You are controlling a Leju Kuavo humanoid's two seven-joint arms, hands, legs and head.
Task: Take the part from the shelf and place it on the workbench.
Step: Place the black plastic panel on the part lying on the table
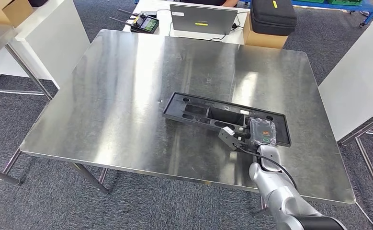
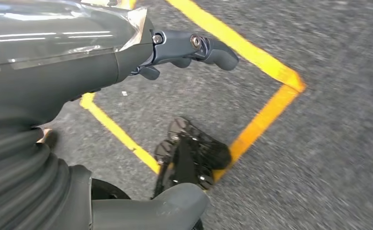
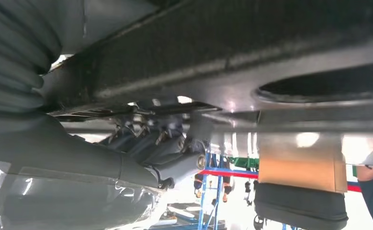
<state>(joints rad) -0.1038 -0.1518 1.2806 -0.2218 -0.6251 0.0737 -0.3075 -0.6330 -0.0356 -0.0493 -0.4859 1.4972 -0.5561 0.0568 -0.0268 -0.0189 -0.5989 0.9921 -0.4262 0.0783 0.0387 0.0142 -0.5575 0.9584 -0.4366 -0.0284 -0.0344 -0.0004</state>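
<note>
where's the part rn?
Head view: the black part lies flat on the steel workbench, right of centre toward the near edge, with the right hand on its right end.

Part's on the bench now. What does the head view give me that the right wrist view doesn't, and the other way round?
Head view alone: the whole black part lying flat on the steel workbench, with the laptop and black case on the white table behind. Right wrist view alone: the dark fingers curled against the part's edge from close in. Both share the right hand at the part's near right end.
</note>
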